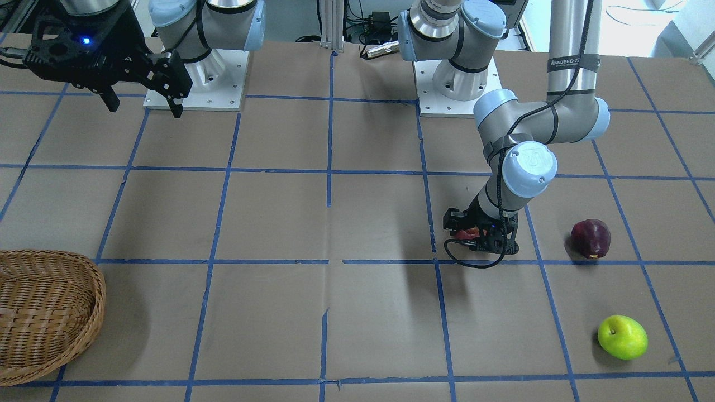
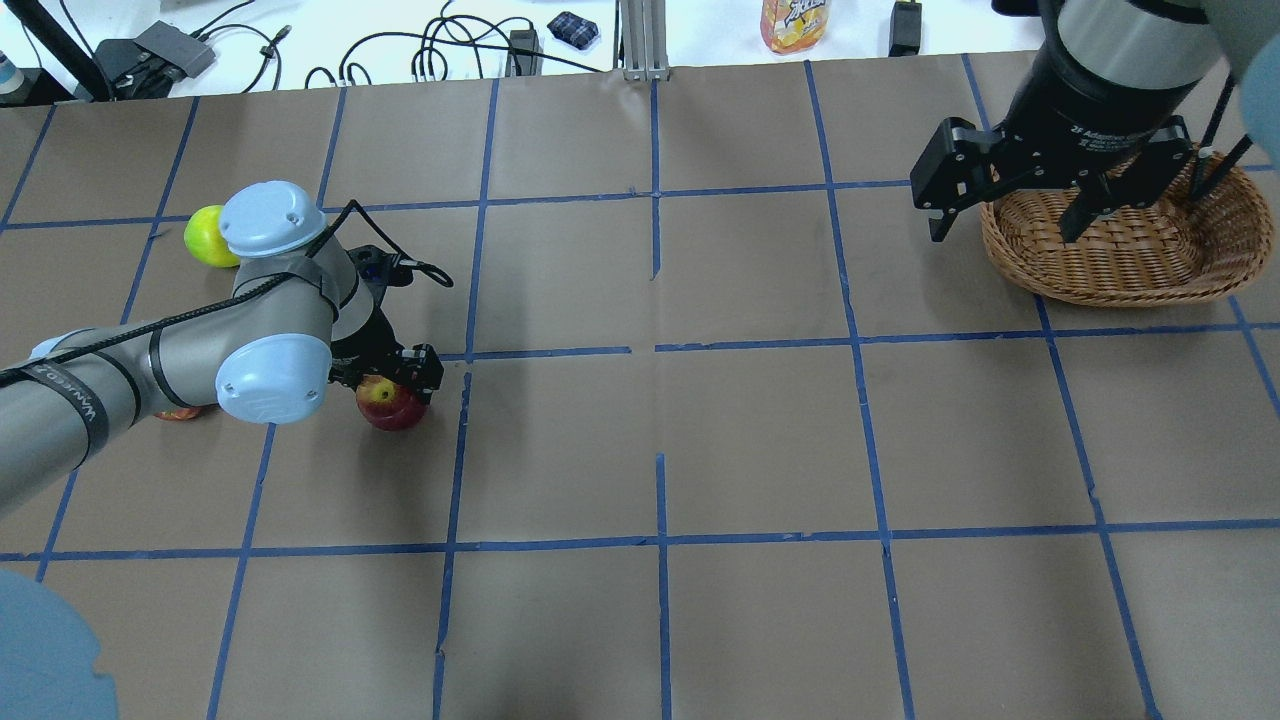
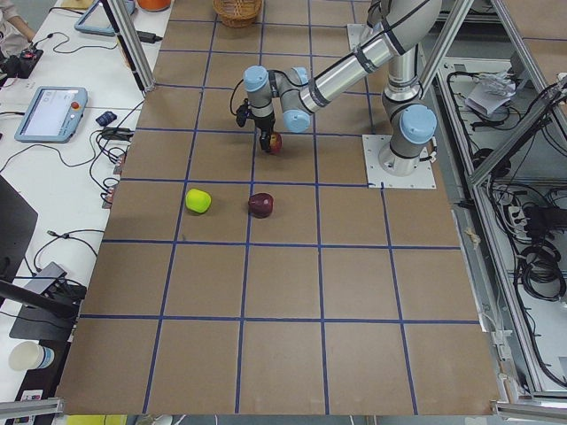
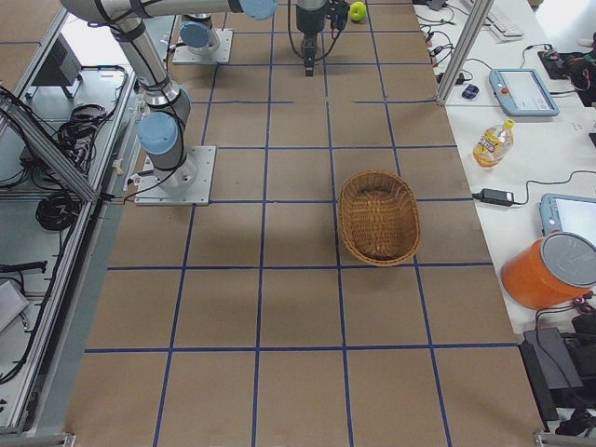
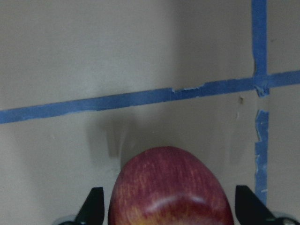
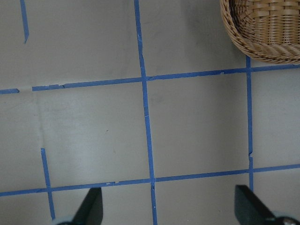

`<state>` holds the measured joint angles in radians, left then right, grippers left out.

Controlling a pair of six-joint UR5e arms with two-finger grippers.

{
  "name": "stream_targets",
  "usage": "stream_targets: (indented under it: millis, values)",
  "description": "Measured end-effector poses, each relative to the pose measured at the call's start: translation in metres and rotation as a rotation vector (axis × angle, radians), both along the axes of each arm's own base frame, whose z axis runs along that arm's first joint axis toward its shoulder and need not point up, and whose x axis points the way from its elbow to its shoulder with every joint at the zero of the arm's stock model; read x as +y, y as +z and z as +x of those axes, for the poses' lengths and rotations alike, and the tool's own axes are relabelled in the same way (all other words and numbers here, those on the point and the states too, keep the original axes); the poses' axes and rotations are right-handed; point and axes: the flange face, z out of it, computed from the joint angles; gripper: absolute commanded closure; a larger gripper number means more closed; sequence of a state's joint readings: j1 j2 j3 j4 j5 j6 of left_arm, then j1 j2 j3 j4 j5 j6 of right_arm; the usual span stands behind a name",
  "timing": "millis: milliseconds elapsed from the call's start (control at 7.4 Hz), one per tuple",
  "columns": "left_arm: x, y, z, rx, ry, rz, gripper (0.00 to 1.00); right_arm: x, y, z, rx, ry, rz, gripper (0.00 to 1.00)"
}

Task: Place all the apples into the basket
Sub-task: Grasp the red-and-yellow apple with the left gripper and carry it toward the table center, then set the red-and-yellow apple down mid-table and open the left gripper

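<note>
The red apple [image 2: 392, 405] with a yellow patch sits on the table on my left side. My left gripper [image 2: 396, 384] is low over it and open. In the left wrist view its fingers [image 5: 96, 208] stand on either side of the apple [image 5: 171, 187], a small gap on each side. The dark maroon apple [image 1: 590, 238] and the yellow-green apple [image 1: 622, 336] lie farther out to my left. The wicker basket [image 2: 1120, 290] stands empty at the far right. My right gripper [image 2: 1005, 235] hangs open and empty, high above the table beside the basket.
The table is brown paper with a blue tape grid [image 2: 655, 350]. A juice bottle [image 2: 795, 22] and cables lie beyond the far edge. The two arm bases [image 1: 195, 84] stand on white plates at the robot's side.
</note>
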<state>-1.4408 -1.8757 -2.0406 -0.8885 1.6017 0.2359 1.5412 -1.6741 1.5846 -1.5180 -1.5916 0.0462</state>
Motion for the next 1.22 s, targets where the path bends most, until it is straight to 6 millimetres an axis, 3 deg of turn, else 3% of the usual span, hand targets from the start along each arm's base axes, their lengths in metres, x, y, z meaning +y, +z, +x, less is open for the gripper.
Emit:
stream_targets:
  millis: [135,270,676,811,946,1081,1216]
  values:
    - [0.001,0.007,-0.009,0.011,0.014,-0.012,1.0,0.003,0.002,0.0,-0.001,-0.001,-0.003,0.0]
    - [0.002,0.013,-0.034,0.049,0.054,-0.023,1.0,0.004,0.002,0.001,-0.002,0.0,-0.005,0.0]
    - [0.001,0.039,-0.198,0.135,0.12,-0.07,1.0,0.004,0.001,0.001,-0.001,0.0,-0.004,0.0]
    - [0.004,0.035,-0.236,0.142,0.136,-0.068,1.0,0.004,-0.001,0.0,-0.002,-0.001,-0.003,0.0]
    - [0.01,0.025,-0.265,0.148,0.134,-0.057,0.15,0.004,-0.003,0.0,-0.001,-0.003,0.001,0.0]
    - [0.013,0.017,-0.285,0.157,0.139,-0.062,0.0,0.004,-0.005,-0.001,0.0,-0.005,0.004,0.0]
    - [0.014,0.013,-0.295,0.165,0.149,-0.074,0.0,0.004,-0.005,-0.001,0.001,-0.005,0.003,0.0]
